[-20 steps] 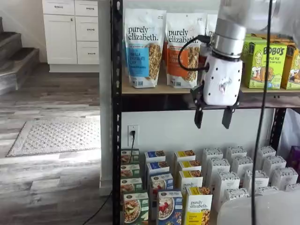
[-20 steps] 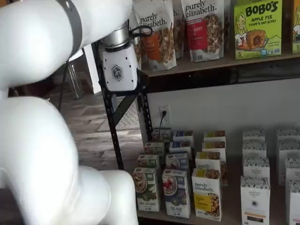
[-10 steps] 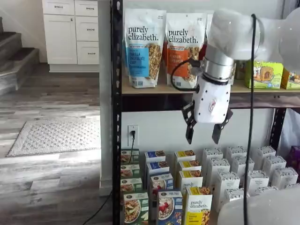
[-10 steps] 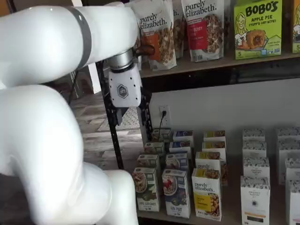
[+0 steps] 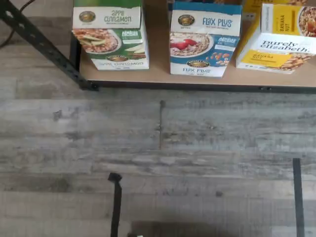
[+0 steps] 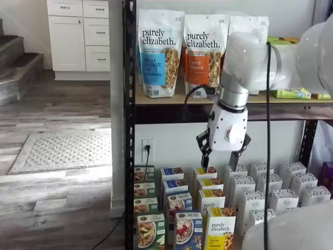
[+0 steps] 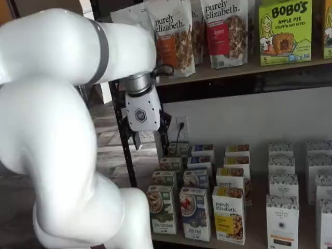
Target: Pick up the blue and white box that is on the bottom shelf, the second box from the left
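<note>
Likely handling as a light, stiff cardboard carton: the Flax Plus box, blue and white, probably part hollow, with glossy faces apt to slip and panels apt to dent under hard squeezing. Best taking hold across the two narrow side walls near the upper part, fingers straddling the width. Standing upright at the front edge of the bottom shelf, between the green Apple Cinnamon box and the yellow purely elizabeth box, just beside both. Hanging well above and out in front in a shelf view, the hand, fingers spread with a clear gap, holding nothing.
</note>
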`<state>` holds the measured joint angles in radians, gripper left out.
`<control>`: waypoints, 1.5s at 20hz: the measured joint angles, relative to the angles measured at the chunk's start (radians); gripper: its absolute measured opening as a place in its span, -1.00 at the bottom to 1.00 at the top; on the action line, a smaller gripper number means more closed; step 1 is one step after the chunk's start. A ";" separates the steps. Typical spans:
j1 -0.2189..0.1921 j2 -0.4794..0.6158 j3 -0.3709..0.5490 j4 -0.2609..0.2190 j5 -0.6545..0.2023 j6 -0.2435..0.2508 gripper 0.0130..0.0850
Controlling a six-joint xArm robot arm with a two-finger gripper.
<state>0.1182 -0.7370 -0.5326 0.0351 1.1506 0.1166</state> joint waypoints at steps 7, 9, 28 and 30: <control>0.013 0.075 0.034 -0.022 -0.132 0.019 1.00; 0.014 0.099 0.039 -0.013 -0.171 0.015 1.00; -0.049 0.476 0.004 -0.008 -0.498 -0.058 1.00; -0.047 0.513 -0.007 -0.006 -0.526 -0.059 1.00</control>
<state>0.0712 -0.2236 -0.5395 0.0289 0.6243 0.0576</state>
